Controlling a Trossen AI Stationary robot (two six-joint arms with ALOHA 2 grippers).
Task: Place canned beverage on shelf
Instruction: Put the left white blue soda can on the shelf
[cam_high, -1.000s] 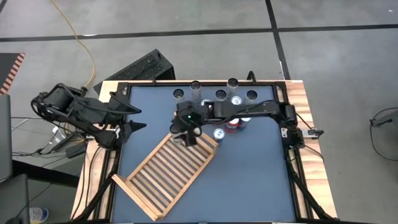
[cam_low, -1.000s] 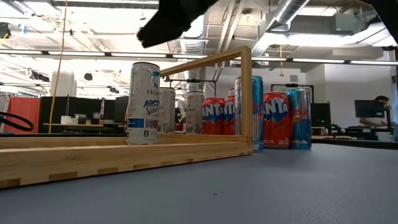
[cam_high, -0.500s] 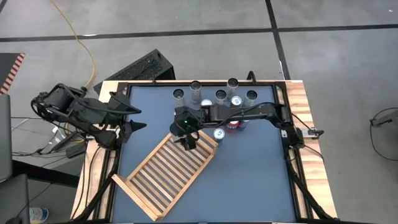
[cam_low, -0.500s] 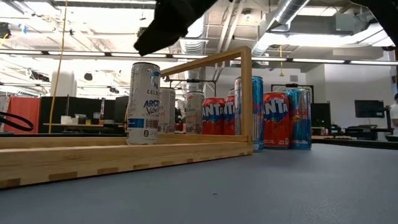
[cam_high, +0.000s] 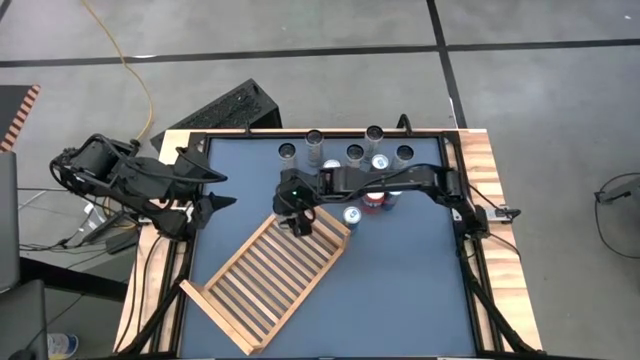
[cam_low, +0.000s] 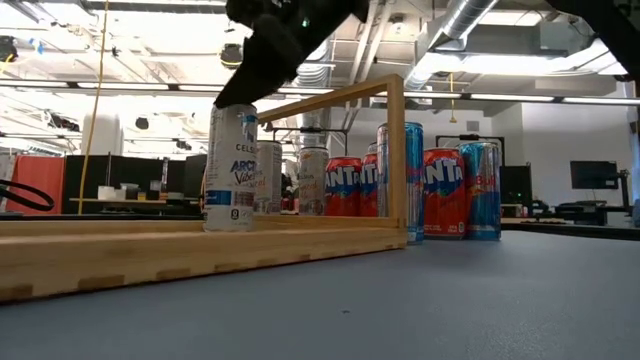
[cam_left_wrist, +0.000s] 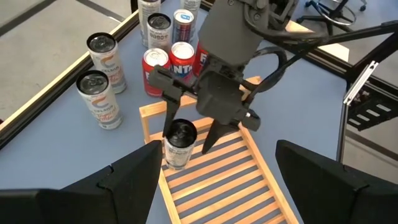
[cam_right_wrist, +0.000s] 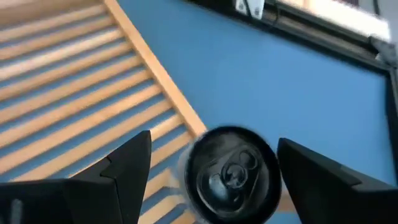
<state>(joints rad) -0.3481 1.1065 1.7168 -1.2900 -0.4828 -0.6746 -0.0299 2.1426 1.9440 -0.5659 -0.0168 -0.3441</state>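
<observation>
A white canned beverage (cam_left_wrist: 179, 144) stands upright on its base on the slats of the wooden shelf (cam_high: 268, 282), in the shelf's far corner. My right gripper (cam_left_wrist: 188, 132) hangs over it, slanting down and open. Its two fingers stand on either side of the can's top (cam_right_wrist: 231, 174) without touching it. In the low view the gripper (cam_low: 255, 70) is just above the can (cam_low: 232, 168). In the high view the gripper (cam_high: 300, 218) hides the can. My left gripper (cam_high: 215, 190) waits open at the table's left edge.
Red and blue cans (cam_high: 372, 196) cluster just right of the shelf's far corner, also seen in the low view (cam_low: 440, 190). A row of silver cans (cam_high: 350, 150) lines the far edge. The shelf lies slanted across the blue table (cam_high: 420, 280), with free room at the near right.
My right gripper has come down toward the white can and a little toward the table's left; its open fingers now flank the can's top. The can and the shelf have stayed where they were.
</observation>
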